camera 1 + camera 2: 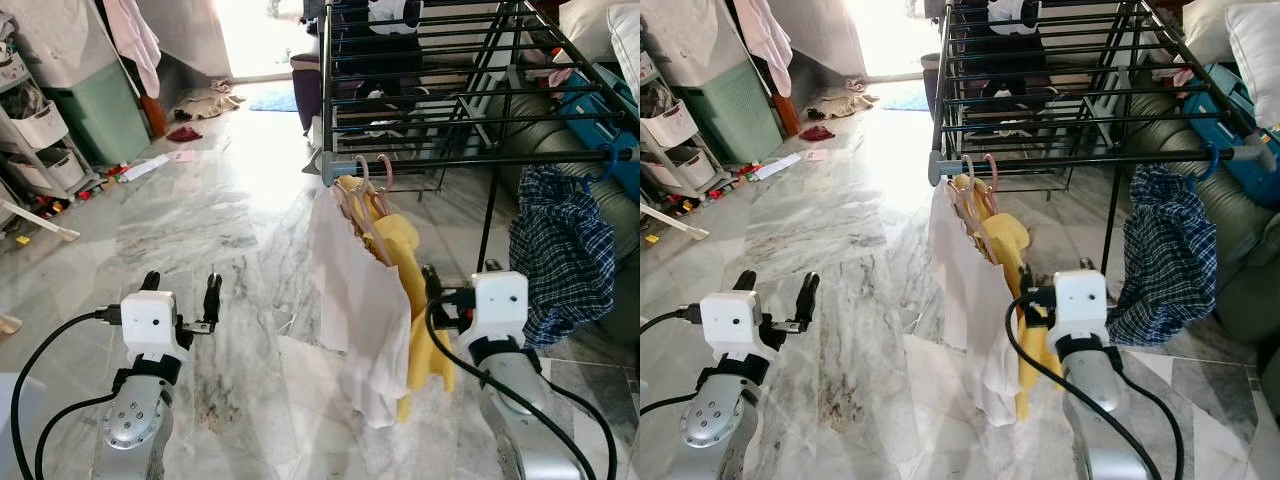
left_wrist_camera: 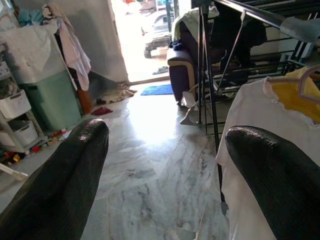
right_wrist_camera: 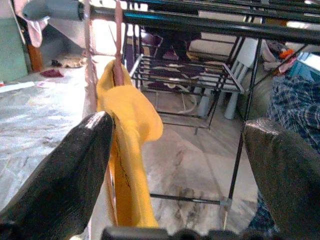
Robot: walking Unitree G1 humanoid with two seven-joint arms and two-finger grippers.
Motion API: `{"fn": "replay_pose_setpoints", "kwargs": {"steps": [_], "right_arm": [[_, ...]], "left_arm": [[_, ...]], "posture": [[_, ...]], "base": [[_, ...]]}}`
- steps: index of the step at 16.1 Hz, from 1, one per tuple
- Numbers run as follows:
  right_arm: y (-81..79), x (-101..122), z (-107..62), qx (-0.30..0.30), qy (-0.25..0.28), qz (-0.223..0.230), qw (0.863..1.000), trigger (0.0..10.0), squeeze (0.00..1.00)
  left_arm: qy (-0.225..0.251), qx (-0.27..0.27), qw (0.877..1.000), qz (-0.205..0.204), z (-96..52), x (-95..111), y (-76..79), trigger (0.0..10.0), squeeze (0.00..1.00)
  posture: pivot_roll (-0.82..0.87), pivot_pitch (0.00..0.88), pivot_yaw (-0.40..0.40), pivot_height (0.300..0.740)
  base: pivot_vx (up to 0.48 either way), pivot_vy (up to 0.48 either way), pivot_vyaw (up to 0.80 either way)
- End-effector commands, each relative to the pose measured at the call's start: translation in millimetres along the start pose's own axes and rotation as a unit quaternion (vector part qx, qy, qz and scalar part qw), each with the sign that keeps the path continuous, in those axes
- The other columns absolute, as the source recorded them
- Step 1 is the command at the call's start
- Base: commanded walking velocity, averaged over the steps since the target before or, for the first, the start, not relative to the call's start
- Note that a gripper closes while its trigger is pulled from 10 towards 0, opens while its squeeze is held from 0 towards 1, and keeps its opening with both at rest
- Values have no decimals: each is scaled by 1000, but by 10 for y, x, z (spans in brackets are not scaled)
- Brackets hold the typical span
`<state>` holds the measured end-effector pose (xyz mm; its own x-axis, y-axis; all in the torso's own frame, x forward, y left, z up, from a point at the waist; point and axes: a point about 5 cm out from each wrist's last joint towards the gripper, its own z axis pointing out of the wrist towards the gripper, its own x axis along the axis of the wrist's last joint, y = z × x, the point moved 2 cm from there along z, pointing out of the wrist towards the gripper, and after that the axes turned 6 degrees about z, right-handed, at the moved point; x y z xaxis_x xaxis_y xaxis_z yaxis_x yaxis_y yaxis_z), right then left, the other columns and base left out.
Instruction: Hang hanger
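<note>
Two pink hangers (image 1: 368, 180) hang at the left end of the black drying rack's front rail (image 1: 470, 160). One carries a white garment (image 1: 355, 300), the other a yellow garment (image 1: 402, 250). My right gripper (image 1: 460, 274) is open just right of the yellow garment, below the rail. In the right wrist view one finger (image 3: 75, 170) touches the yellow cloth (image 3: 131, 135), with nothing between the fingers. My left gripper (image 1: 181, 286) is open and empty over the floor, well left of the clothes. In the left wrist view the white garment (image 2: 255, 115) is beside it.
A blue plaid shirt (image 1: 560, 250) hangs at the rail's right end. A dark sofa (image 1: 560, 130) and a blue crate (image 1: 605, 100) sit behind the rack. A green bin (image 1: 100, 115) and white shelves (image 1: 40, 150) stand at the left. Clothes (image 1: 205, 103) lie on the marble floor.
</note>
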<state>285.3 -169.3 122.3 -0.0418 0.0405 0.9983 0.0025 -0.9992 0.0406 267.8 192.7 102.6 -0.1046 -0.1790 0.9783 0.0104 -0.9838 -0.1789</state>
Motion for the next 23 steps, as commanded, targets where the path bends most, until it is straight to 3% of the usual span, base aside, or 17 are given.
{"fn": "replay_pose_setpoints", "kwargs": {"steps": [1,5,6,8,9,10,11,13,14,16,19,23], "right_arm": [[-1,-8,-1,-4,-1,1,1000,10000,0],[-86,-2,58,4,-9,6,1000,10000,0],[-76,-8,139,9,-29,-7,1000,10000,0],[-87,-15,199,21,-42,5,999,10000,0],[-48,-20,273,17,-53,6,998,10000,0],[35,-10,399,10,-67,3,998,10000,0],[76,-17,469,8,-80,3,997,10000,0],[137,-53,582,11,-111,-4,994,10000,0],[161,-33,662,14,-114,-9,993,10000,0],[115,-84,749,28,-139,-13,990,10000,0],[29,-53,840,38,-134,-15,990,10000,0],[-163,-49,912,70,-133,3,989,10000,0]], "left_arm": [[-9,8,1000,-2,-17,-41,-34,10000,1000],[-2,-30,999,-20,49,14,138,10000,1000],[-17,-90,995,-37,61,1,329,10000,1000],[-24,-142,987,-67,44,9,473,10000,969],[-25,-176,981,-82,32,37,579,10000,0],[-28,-225,969,-97,11,72,716,10000,0],[-30,-241,965,-100,5,88,763,10000,0],[-30,-302,945,-125,-49,152,888,10000,0],[-29,-354,925,-136,-103,208,952,10000,0],[-25,-342,929,-136,-31,236,896,10000,0],[-28,-343,931,-124,-21,225,857,10000,0],[-46,-358,923,-132,-84,210,867,10000,0]], "posture": [[-115,38,85,740],[-113,49,82,740],[-108,65,80,740],[-108,72,82,740],[-107,80,85,740],[-104,87,89,740],[-105,88,91,740],[-103,88,91,740],[-96,88,87,740],[-94,91,86,740],[-81,90,82,740],[-73,92,79,740]], "base": [[0,0,0],[0,0,0],[0,0,0],[0,0,0],[0,0,0],[0,0,0],[0,0,0],[0,0,0],[0,0,0],[0,0,0],[0,0,0],[0,0,0]]}}
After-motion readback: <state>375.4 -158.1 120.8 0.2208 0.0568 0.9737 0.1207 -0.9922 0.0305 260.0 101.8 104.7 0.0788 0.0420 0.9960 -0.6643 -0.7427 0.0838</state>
